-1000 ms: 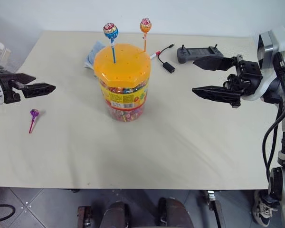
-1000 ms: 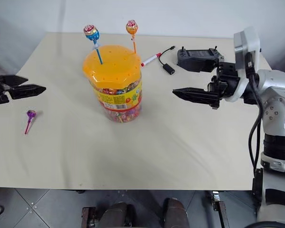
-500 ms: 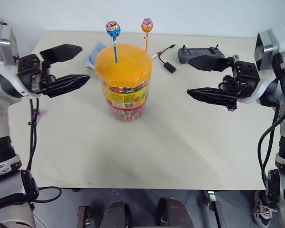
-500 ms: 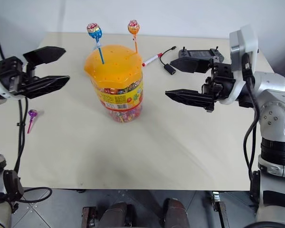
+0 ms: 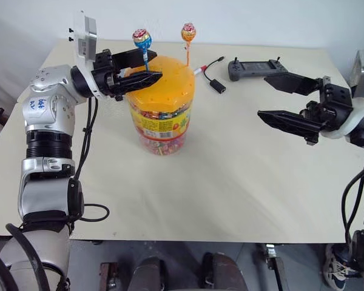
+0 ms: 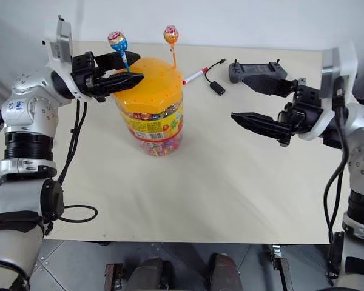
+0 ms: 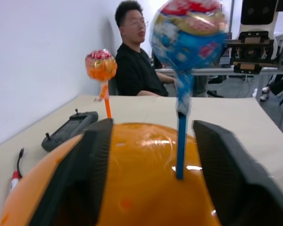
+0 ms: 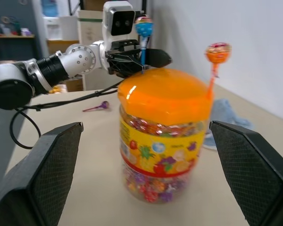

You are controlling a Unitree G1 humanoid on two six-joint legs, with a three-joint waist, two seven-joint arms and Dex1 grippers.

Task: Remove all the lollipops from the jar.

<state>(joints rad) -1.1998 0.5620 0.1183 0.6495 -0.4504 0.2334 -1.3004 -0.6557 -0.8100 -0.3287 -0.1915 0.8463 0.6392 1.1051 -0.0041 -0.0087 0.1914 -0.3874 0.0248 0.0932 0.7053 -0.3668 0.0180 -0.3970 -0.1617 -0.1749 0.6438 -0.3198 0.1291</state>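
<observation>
two lollipops stand in the jar (image 5: pixel 159 103), operator: the blue lollipop (image 5: pixel 141 39) and the orange lollipop (image 5: pixel 187 32), sticks pushed into holes in the domed orange lid (image 5: pixel 164 82). in your head views the left gripper (image 5: pixel 147 66) hangs over the lid on the jar's left side, its two fingers either side of the blue stick with a gap showing, so they straddle it and you cannot call it pinched. the right gripper (image 5: pixel 278 96) sits well to the right of the jar, fingers spread wide with nothing between them. behind the jar to its right you have a red marker (image 6: pixel 193 76), a black cable adapter (image 5: pixel 215 85) and a black controller (image 5: pixel 253 67) on the table (image 5: pixel 230 182).

in the left wrist view the blue stick rises out of the lid between the two black fingers (image 7: pixel 94 160), clear space on both sides of it; the orange lollipop stands farther across the lid, and a person (image 7: pixel 137 61) sits beyond the table.

in the right wrist view the jar stands between the wide-apart fingers (image 8: pixel 42 165), well off from them, and the purple lollipop (image 8: pixel 100 106) lies on the table beyond the jar, on its left-gripper side.
</observation>
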